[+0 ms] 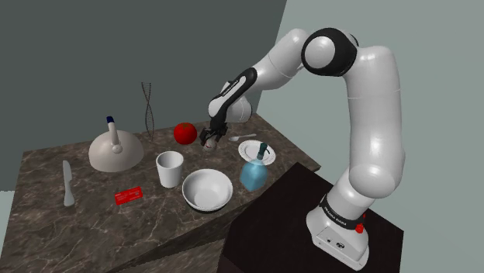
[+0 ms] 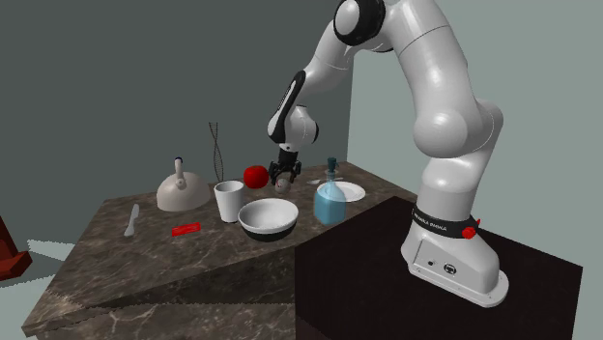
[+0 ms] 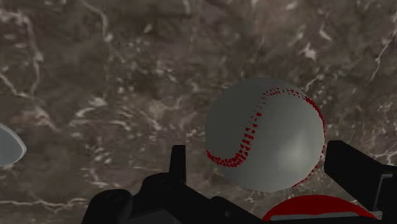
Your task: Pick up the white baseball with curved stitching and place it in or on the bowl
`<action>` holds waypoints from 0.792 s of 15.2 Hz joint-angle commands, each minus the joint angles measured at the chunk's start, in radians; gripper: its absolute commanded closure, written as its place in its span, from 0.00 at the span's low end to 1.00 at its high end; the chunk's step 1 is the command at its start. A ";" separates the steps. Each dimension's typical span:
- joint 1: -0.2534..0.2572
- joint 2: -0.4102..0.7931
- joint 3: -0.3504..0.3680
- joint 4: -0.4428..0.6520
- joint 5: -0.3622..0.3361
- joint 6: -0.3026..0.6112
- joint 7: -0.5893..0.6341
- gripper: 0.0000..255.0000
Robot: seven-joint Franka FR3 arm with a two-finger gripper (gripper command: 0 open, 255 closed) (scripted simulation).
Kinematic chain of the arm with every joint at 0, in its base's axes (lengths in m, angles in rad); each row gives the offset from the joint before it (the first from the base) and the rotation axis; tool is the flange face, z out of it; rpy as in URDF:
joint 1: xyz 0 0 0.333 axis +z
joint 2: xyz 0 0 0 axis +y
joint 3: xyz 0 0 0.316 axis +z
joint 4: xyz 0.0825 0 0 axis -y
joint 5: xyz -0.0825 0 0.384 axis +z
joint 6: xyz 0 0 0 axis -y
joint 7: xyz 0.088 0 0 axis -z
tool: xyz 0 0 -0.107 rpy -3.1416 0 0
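Your claw (image 3: pixel 261 151) stands released astride the baseball (image 3: pixel 264 130) on the table (image 3: pixel 95 76) beside the red apple (image 1: pixel 184 133) — centre it, closing that one-sided gap, then clench before lifting toward the bowl (image 1: pixel 207 189).

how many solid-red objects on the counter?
2. A red round object sits toward the back of the counter, behind the white cup; a flat red card lies on the shoulder view's left of the bowl. The arm may hide others.

Grey-white baseball (image 3: pixel 264 133), red curved stitching; dark brown counter (image 3: pixel 127 76) veined white; white bowl (image 1: pixel 207 186).
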 commanded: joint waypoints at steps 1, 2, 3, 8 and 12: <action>0.000 0.000 0.000 0.000 0.000 0.000 0.000 0.00; 0.000 0.000 0.000 0.000 0.000 0.000 0.000 1.00; 0.000 0.000 0.000 0.000 0.000 0.000 0.000 1.00; -0.001 -0.001 -0.001 0.002 -0.001 -0.003 -0.001 1.00; 0.002 -0.012 -0.003 -0.003 -0.003 -0.009 0.004 1.00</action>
